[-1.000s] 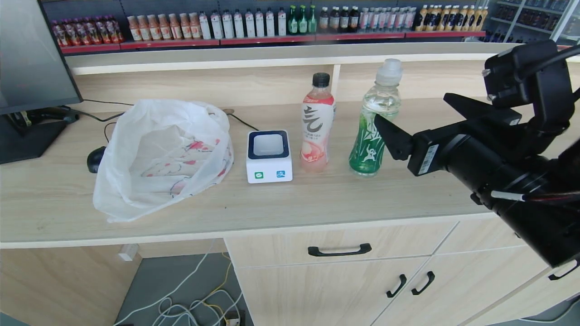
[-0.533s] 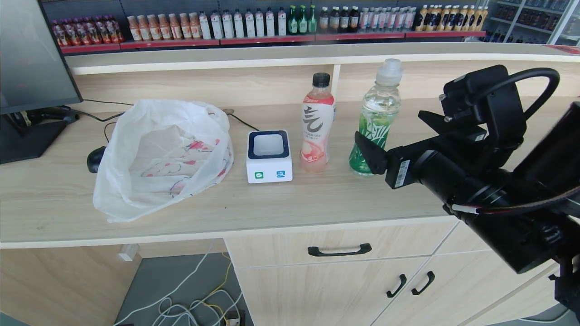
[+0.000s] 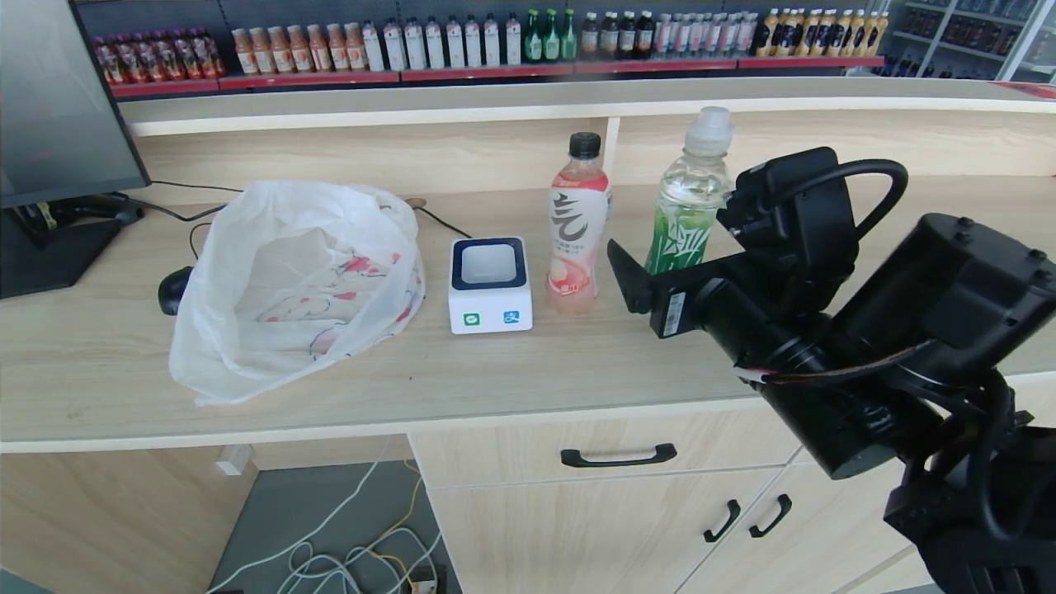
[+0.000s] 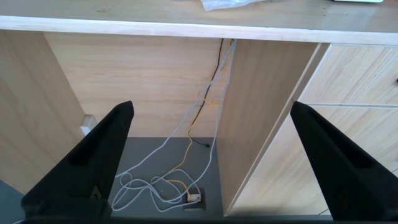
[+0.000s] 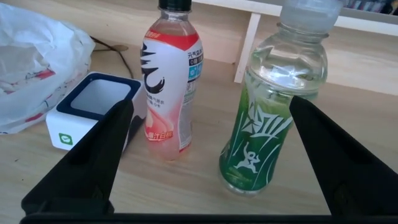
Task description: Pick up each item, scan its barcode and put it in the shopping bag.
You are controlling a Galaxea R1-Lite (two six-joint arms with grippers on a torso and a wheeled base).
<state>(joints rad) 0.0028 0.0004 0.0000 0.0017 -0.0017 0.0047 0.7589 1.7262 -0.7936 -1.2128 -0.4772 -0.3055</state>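
Status: right end effector point(image 5: 210, 106) spread wide, empty — green bottle point(image 5: 261, 137) near | left end effector point(image 4: 211, 109) spread, empty

shop: stocked drink shelves point(image 3: 487, 73), counter point(image 3: 577, 363)

White bag point(image 3: 297, 280) bears red print; pink bottle point(image 3: 579, 239), green-labelled clear bottle point(image 3: 691, 206).
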